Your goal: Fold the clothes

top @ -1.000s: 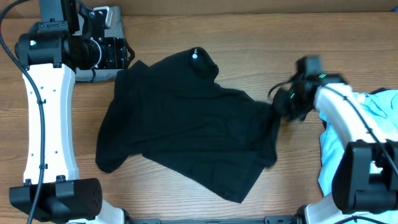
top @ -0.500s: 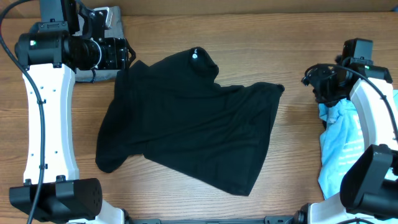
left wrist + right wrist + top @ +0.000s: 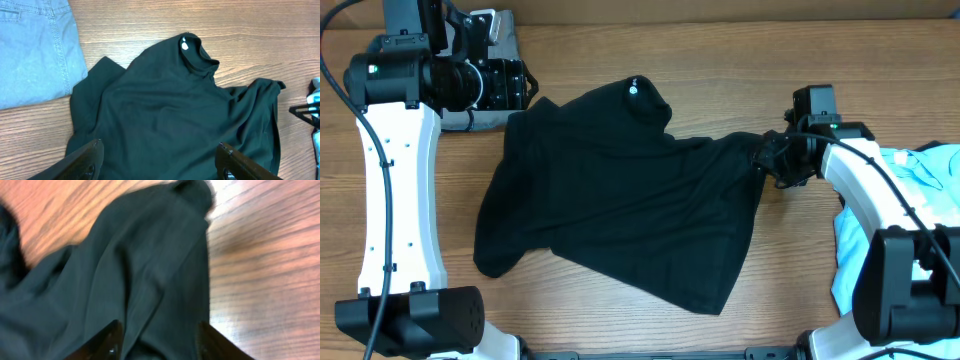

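Right gripper (image 3: 775, 160): jaws spread, straddling sleeve tip of rumpled black short-sleeved fabric shirt (image 3: 620, 200), no pinch visible. Left gripper (image 3: 160, 155): spread, hovering by shirt's opposite edge. Shirt unfolded, being flattened, probably. Light blue printed tee (image 3: 850, 260) heaped beyond that sleeve, unfolded. Folding barely begun.

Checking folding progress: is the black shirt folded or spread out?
Spread out, not folded: the black shirt lies rumpled in one layer across the table, collar exposed.

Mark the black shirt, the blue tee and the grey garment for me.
black shirt (image 3: 620, 210): overhead view, middle of its body.
blue tee (image 3: 845, 255): overhead view, its exposed left edge.
grey garment (image 3: 35, 50): left wrist view, flat panel.
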### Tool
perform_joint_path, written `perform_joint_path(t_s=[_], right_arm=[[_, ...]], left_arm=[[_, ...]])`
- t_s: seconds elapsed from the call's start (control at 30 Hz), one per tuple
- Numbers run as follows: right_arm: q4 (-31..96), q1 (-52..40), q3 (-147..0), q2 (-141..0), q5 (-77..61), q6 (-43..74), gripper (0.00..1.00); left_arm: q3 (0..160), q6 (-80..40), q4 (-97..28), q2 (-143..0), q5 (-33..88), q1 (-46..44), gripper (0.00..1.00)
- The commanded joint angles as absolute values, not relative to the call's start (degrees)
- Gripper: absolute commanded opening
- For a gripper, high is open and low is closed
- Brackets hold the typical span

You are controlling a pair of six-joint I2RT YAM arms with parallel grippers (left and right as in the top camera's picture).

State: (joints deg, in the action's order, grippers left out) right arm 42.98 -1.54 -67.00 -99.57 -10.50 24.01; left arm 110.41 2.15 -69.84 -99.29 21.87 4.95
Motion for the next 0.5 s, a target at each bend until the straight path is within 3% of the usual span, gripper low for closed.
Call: perform_joint_path(t_s=[0.0,0.47], right_arm=[[39.7,-1.1,-65.5,-101.6,-7.5,26.7,0.49],[27.4,-1.0,-64.4,-109.5,-8.2,27.1,0.45]], left_arm=[[111.3,3.7,-69.7,-99.0,21.9,5.2,0.74],[111.2,3.7,-70.1,-99.0,21.9,5.2,0.73]])
